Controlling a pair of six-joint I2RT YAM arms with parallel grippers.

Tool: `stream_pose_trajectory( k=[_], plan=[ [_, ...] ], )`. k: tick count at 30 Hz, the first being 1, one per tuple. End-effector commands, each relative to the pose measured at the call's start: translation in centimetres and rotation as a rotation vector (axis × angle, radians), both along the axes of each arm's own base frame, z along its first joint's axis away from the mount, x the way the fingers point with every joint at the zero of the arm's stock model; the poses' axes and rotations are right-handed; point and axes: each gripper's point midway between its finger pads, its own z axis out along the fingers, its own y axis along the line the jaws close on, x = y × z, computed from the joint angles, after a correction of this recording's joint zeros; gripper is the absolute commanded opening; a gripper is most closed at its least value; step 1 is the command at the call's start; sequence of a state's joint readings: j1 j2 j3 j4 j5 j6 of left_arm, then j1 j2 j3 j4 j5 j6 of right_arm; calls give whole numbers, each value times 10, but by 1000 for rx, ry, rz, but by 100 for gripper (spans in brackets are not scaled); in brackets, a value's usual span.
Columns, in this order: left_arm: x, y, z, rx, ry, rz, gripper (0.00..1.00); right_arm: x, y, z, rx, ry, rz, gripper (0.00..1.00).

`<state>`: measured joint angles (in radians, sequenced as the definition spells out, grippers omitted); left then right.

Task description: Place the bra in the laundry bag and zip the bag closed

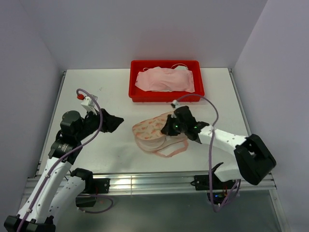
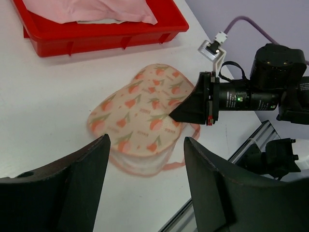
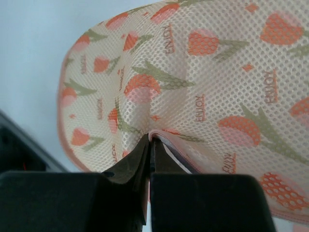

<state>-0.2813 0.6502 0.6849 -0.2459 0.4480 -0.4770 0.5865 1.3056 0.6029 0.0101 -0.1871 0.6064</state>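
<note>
With the right gripper (image 3: pixel 150 140) pinched on the top-layer edge of the laundry bag (image 1: pixel 152 131) mid-table, a slow lift should open it while the left gripper (image 1: pixel 116 122), spread and empty, fetches the bra (image 1: pixel 166 79) from the red tray (image 1: pixel 164 96).

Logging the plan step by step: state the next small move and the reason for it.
Probably raise the right pincer a little, to peel up the top layer of the cream mesh tulip-print laundry bag. It is shut on that layer's pink-trimmed edge, the pink fabric bra lies in the red plastic tray, and the open left pincer holds nothing.
</note>
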Motion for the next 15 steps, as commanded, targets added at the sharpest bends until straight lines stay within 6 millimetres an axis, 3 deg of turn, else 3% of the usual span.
stream_pose_trajectory(
  k=[1, 3, 6, 8, 9, 11, 15],
  plan=[
    [4, -5, 14, -36, -7, -12, 66, -19, 58, 21, -20, -50, 341, 0],
    [4, -8, 8, -42, 20, -18, 61, -29, 78, 23, -44, -55, 437, 0],
    [1, -12, 1, -62, 64, -37, 59, -14, 93, 34, -54, -103, 454, 1],
    [-2, -17, -5, -80, 89, -51, 62, 2, 88, 40, -92, -142, 380, 17],
    [-3, -19, -4, -90, 83, -55, 66, 6, 84, 40, -105, -147, 350, 46],
    [-5, -24, -9, -103, 100, -55, 72, 10, 74, 45, -114, -168, 297, 66],
    [-1, -41, -21, -91, 133, -45, 72, 16, 46, 59, -67, -201, 154, 68]
  ],
)
